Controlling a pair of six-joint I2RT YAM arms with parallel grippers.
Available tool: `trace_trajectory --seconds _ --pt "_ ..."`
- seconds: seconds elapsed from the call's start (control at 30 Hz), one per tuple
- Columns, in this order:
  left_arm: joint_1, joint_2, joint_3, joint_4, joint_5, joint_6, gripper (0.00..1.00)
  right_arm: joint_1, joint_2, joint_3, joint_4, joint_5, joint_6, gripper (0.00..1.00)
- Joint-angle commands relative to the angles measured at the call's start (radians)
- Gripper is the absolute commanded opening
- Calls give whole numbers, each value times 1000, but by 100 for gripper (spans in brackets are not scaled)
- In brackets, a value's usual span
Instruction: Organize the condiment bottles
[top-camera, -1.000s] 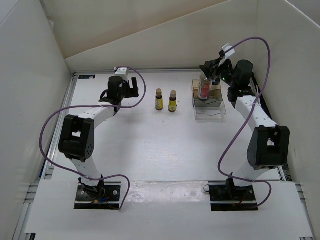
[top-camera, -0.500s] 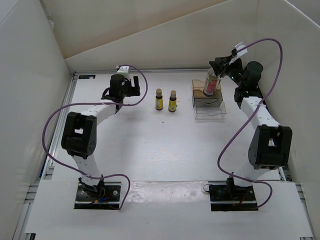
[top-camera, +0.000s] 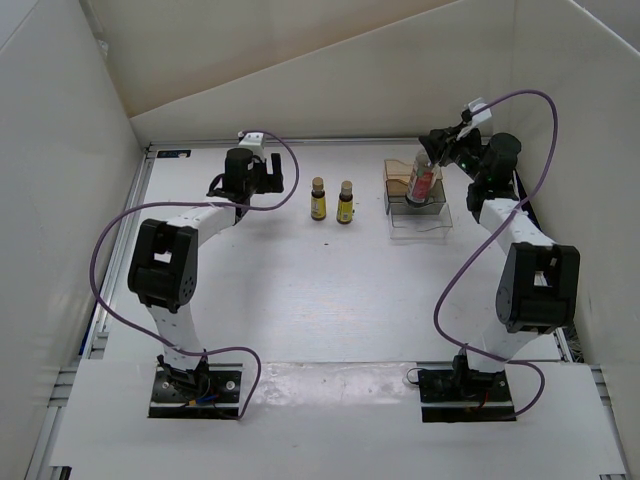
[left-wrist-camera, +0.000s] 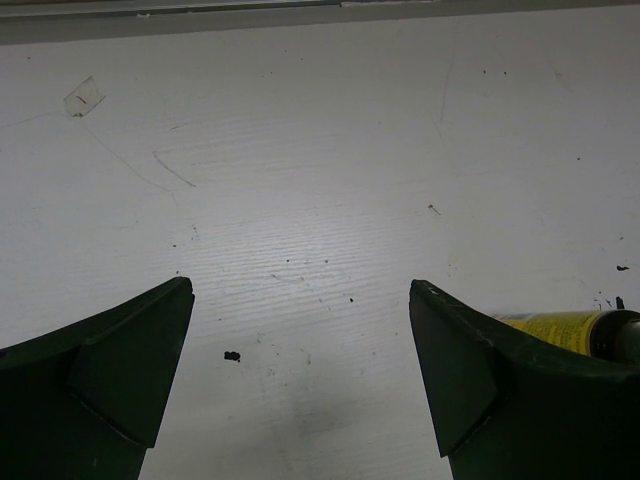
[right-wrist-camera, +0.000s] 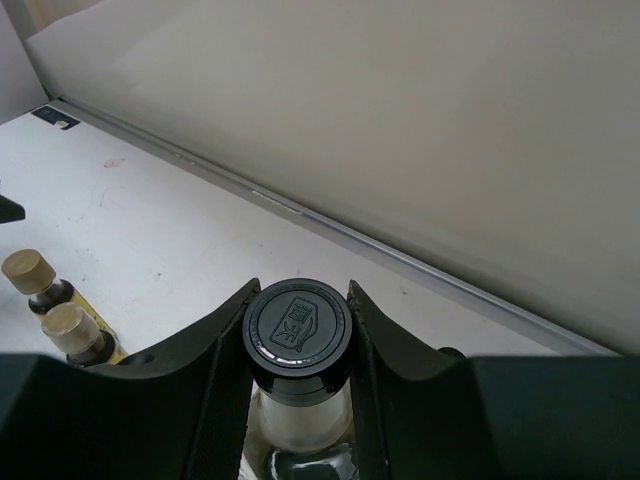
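Two tiny yellow-labelled bottles with brown caps (top-camera: 318, 199) (top-camera: 345, 202) stand side by side at the back middle; they also show in the right wrist view (right-wrist-camera: 28, 272) (right-wrist-camera: 72, 329). My right gripper (top-camera: 428, 160) is shut on the tall clear bottle with a red label (top-camera: 419, 183), gripping its black cap (right-wrist-camera: 299, 329), held tilted over the clear tray (top-camera: 420, 218). The short black-capped bottle is hidden. My left gripper (top-camera: 268, 175) is open and empty, low over the table left of the tiny bottles; one yellow label (left-wrist-camera: 560, 322) peeks behind its right finger.
White walls enclose the table on the left, back and right. A metal rail (top-camera: 290, 142) runs along the back edge. A small scrap of clear tape (left-wrist-camera: 83, 97) lies on the table ahead of the left gripper.
My right gripper has swung the tall red-labelled bottle right and slightly down over the tray. My left gripper crept slightly right toward the tiny bottles.
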Motion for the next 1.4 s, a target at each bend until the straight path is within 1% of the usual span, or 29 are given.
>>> trace_trajectory --seconds 0.0,0.83,1.37 --pt "-4 -5 40 -3 -6 8 100 -6 -22 29 200 6 5 0" --pt "-7 85 113 -20 -4 8 100 -24 68 44 229 -7 20 0" --pt "-8 105 107 -9 -6 6 100 -15 81 19 219 -47 1 0"
